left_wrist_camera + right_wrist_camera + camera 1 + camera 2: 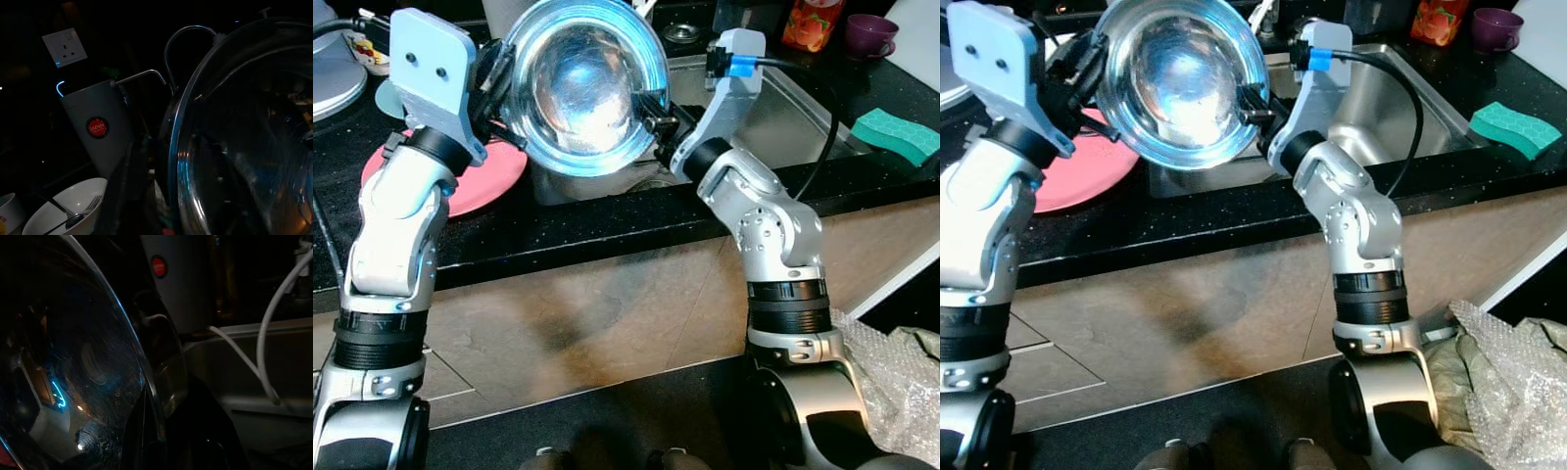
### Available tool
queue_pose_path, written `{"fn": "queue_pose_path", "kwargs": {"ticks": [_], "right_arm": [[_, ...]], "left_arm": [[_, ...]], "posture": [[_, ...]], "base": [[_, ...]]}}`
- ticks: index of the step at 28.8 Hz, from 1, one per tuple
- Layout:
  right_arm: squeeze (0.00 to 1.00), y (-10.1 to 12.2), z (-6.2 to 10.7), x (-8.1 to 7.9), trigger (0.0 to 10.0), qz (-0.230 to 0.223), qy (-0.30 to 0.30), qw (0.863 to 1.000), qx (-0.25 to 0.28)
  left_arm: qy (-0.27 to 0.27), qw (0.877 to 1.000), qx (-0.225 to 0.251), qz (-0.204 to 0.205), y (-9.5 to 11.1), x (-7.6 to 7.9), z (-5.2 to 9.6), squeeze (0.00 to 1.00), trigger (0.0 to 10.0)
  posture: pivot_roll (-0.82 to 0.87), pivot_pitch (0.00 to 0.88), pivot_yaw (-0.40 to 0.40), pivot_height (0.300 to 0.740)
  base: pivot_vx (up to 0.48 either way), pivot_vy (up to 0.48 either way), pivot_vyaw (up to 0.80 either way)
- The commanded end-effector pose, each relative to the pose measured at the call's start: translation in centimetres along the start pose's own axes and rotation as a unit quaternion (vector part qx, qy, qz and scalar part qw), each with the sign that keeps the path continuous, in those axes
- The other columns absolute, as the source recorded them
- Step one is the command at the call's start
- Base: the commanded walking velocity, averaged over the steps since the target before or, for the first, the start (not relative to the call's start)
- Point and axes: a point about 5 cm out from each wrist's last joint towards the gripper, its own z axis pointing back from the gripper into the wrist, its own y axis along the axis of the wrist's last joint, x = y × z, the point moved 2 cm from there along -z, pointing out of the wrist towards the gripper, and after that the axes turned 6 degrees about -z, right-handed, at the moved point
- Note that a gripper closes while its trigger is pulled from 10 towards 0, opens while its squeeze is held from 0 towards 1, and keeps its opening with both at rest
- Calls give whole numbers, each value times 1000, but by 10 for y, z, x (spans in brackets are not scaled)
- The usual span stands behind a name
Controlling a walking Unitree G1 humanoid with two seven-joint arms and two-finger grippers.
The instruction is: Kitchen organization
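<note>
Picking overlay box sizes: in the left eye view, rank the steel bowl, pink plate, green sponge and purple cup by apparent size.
1. steel bowl, though nearest the camera
2. pink plate, partly hidden
3. green sponge
4. purple cup

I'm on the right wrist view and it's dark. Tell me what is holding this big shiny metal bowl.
Observer: Both grippers. The left gripper pinches one side of the rim of the big shiny metal bowl and the right gripper pinches the opposite side.
Operator: Give me its attitude.
Observer: It is tipped on edge, hollow side facing the head camera, raised over the near end of the steel sink.
Operator: Report what lies under the left side.
Observer: A round pink plate lies on the black counter below the left gripper.
</note>
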Motion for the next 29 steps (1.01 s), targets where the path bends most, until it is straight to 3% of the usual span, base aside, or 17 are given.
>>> {"fn": "queue_pose_path", "kwargs": {"ticks": [1,6,7,8,9,17,19,24,29], "right_arm": [[0,4,-1,-1,0,-3,6,1000,14],[0,7,-2,5,0,-4,-13,1000,20],[0,8,-3,9,0,-2,-22,1000,22],[0,9,-3,11,0,-1,-28,999,23],[0,10,-3,15,0,1,-37,999,25],[0,31,1,58,0,27,-134,989,50],[0,40,4,75,0,57,-172,982,59],[0,51,10,97,0,139,-224,962,66],[0,58,17,111,0,164,-260,949,75]], "left_arm": [[-3,1000,4,0,1,-1,0,1000,10000],[33,998,-4,-47,2,-9,2,1000,10000],[42,998,-6,-54,1,-13,2,102,10000],[47,997,-8,-58,1,-15,2,102,10000],[56,996,-10,-68,1,-19,2,0,10000],[129,985,-14,-117,5,-52,8,0,10000],[124,987,-23,-100,3,-57,8,0,10000],[61,994,-28,-86,2,-48,4,0,10000],[57,995,-21,-76,5,-51,6,0,10000]], "posture": [[51,127,26,740],[55,135,21,740],[55,135,21,740],[55,135,21,740],[55,135,21,740],[70,159,19,740],[73,168,20,740],[77,208,34,740],[84,223,37,740]], "base": [[0,0,0],[0,0,0],[0,0,0],[0,0,0],[0,0,0],[0,0,0],[0,0,0],[0,0,0],[0,0,0]]}}
